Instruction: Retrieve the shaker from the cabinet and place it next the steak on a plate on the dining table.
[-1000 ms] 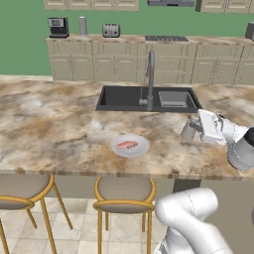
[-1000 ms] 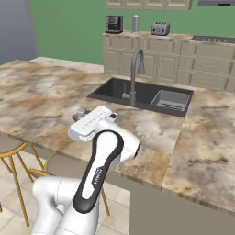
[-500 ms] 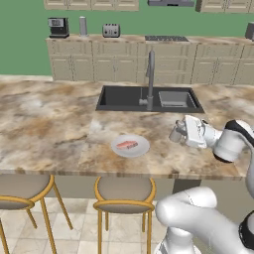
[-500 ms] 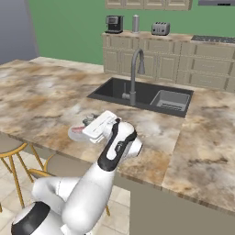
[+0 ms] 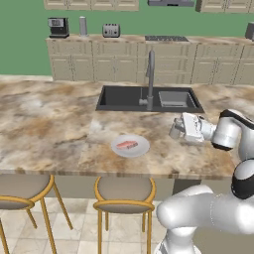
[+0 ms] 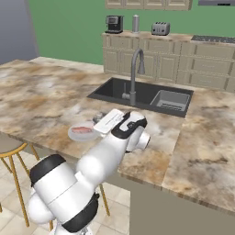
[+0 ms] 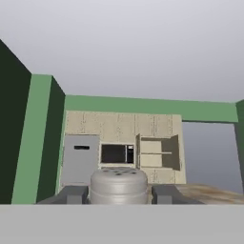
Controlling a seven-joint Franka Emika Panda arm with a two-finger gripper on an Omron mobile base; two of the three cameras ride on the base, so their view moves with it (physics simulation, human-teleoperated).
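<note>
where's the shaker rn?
The shaker sits between the gripper fingertips, held over the dining table right of the plate, in front of the sink.

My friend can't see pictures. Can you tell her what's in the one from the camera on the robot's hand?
A small grey shaker with holes in its cap sits between the gripper's two dark fingertips. Far behind it, across the room, are a green wall and a beige cabinet with its doors open.

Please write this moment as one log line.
gripper: shut on shaker | position: above table, right of plate | steak: on plate | shaker: not yet placed
</note>
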